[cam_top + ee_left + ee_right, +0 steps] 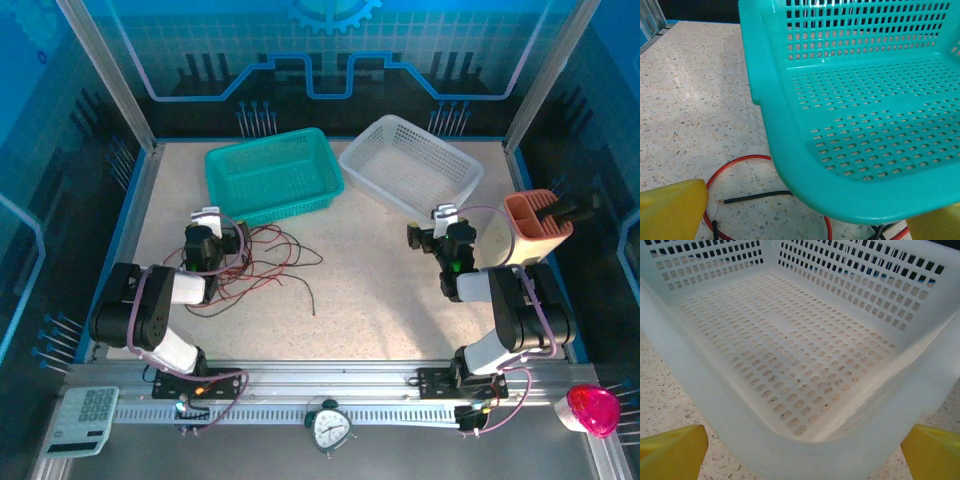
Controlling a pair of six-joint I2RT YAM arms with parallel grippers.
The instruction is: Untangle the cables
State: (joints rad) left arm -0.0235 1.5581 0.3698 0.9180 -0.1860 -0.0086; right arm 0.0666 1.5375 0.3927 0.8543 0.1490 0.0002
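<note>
Red and black cables (pixel 264 263) sprawl left of centre, left gripper (pixel 212 226) sits at their edge below the teal basket (pixel 222 180), right gripper (pixel 440 230) points at the white basket (pixel 392 188)

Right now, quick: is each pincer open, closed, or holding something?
Left pincer: open, holding nothing, near the thin red and black cables.
Right pincer: open, holding nothing, facing the white perforated plastic basket.

Speckled table (pixel 380 300) bears teal basket (pixel 273 172), white basket (pixel 410 160), tangled cables (pixel 258 262).

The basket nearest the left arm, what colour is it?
The basket is teal green, clearest in the left wrist view.
</note>
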